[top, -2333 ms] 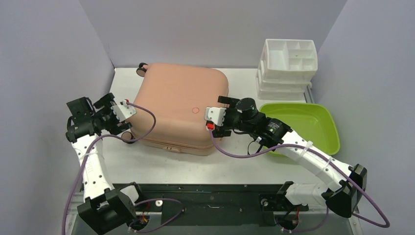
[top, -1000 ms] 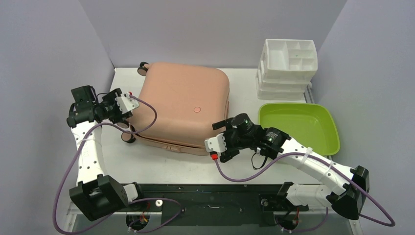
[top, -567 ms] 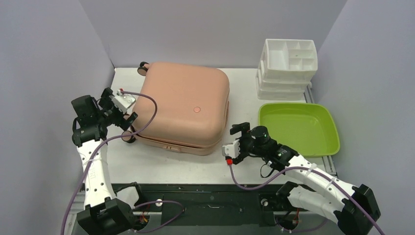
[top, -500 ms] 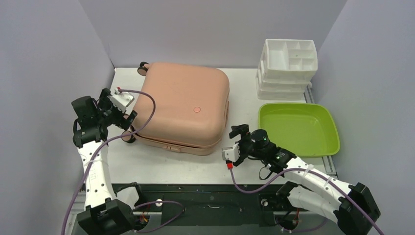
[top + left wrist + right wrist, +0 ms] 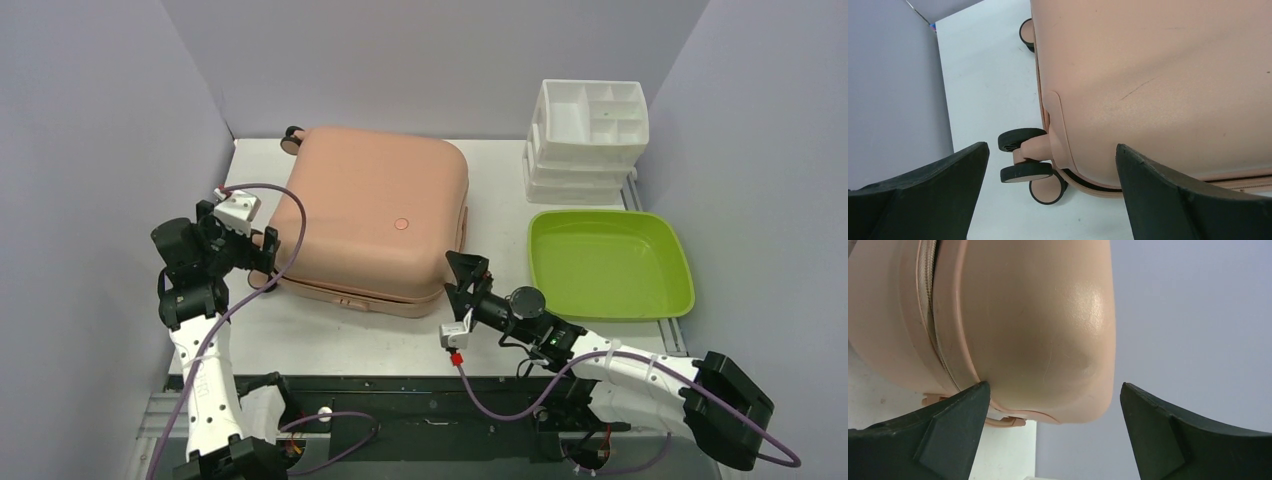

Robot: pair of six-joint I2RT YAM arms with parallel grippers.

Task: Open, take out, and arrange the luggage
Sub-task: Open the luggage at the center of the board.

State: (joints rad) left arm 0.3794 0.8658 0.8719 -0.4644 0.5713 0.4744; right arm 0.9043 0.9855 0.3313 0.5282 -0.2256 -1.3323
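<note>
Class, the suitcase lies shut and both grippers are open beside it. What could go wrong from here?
1. The left gripper has a caster between its open fingers; closing there may catch the wheel, not the luggage shell.
2. The right gripper faces a smooth rounded corner; it could slip off rather than find the zip.
3. Nothing holds the luggage, so a push may slide it toward the tray.

The salmon-pink hard-shell plastic suitcase (image 5: pixel 370 215) is smooth with a soft satin sheen, marked by a fine dark scratch (image 5: pixel 1135 90); its beige zip tape (image 5: pixel 925 285) looks like woven cloth; its dark caster wheels (image 5: pixel 1020 140) are matt; the lime-green plastic tray (image 5: pixel 610 262) is glossy; the white plastic compartmented organizer (image 5: pixel 580 160) is smooth; the white table (image 5: pixel 330 340) is matt.
</note>
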